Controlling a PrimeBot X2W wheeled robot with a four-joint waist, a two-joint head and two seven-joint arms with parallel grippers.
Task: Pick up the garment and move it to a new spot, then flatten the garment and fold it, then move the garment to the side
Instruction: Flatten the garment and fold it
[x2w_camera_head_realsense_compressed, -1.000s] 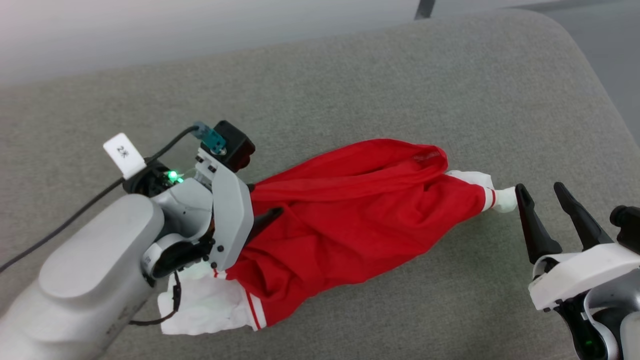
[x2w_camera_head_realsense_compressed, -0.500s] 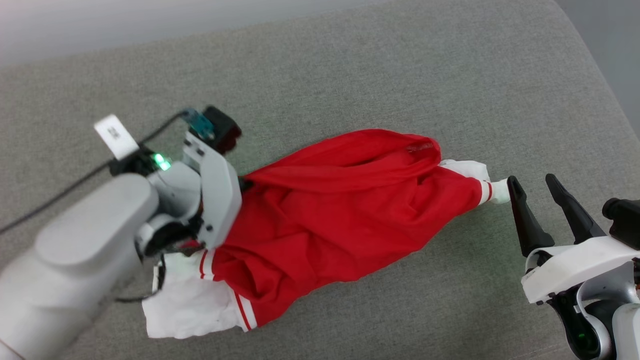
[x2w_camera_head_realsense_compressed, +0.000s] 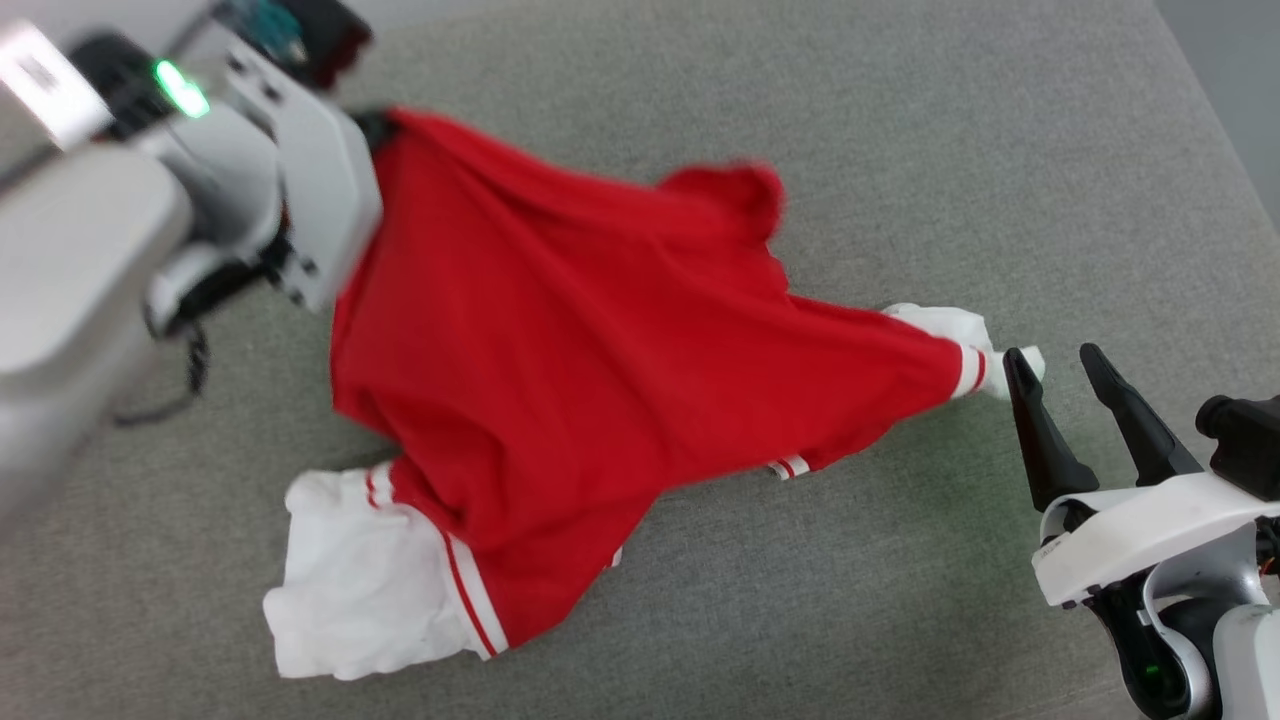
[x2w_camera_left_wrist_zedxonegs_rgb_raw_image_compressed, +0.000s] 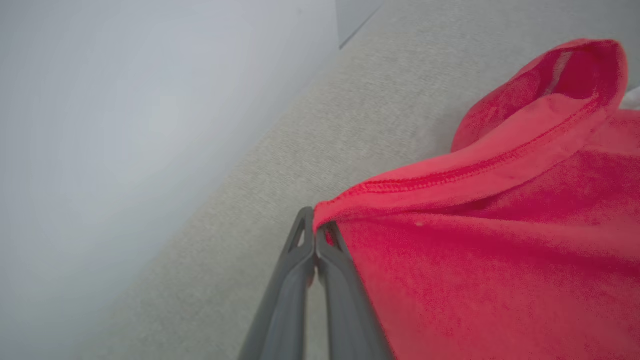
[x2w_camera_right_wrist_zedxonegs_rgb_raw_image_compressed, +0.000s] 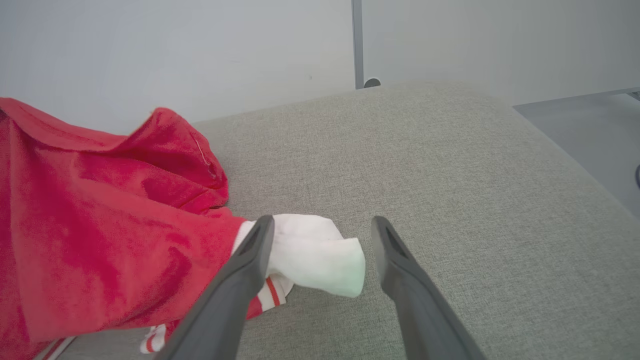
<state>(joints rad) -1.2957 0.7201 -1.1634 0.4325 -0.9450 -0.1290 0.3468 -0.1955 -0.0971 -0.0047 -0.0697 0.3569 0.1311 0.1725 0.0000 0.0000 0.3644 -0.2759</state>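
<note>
Bright red soft-fabric T-shirt with white short sleeves (x2w_camera_head_realsense_compressed: 560, 350) hangs stretched from my left gripper (x2w_camera_left_wrist_zedxonegs_rgb_raw_image_compressed: 315, 227), whose two dark fingers are clenched tight on its stitched red hem at the far left. The shirt slopes down to the right, where one white sleeve (x2w_camera_right_wrist_zedxonegs_rgb_raw_image_compressed: 310, 260) lies on the grey woven cushion (x2w_camera_head_realsense_compressed: 900, 150). My right gripper (x2w_camera_head_realsense_compressed: 1047, 365) stands released, fingers spread wide, with the sleeve's end between them, right at the left-hand finger. The other white sleeve (x2w_camera_head_realsense_compressed: 350, 590) rests at the near left. Beyond the cushion are a pale wall (x2w_camera_right_wrist_zedxonegs_rgb_raw_image_compressed: 175, 50) and grey floor (x2w_camera_right_wrist_zedxonegs_rgb_raw_image_compressed: 590, 130).
</note>
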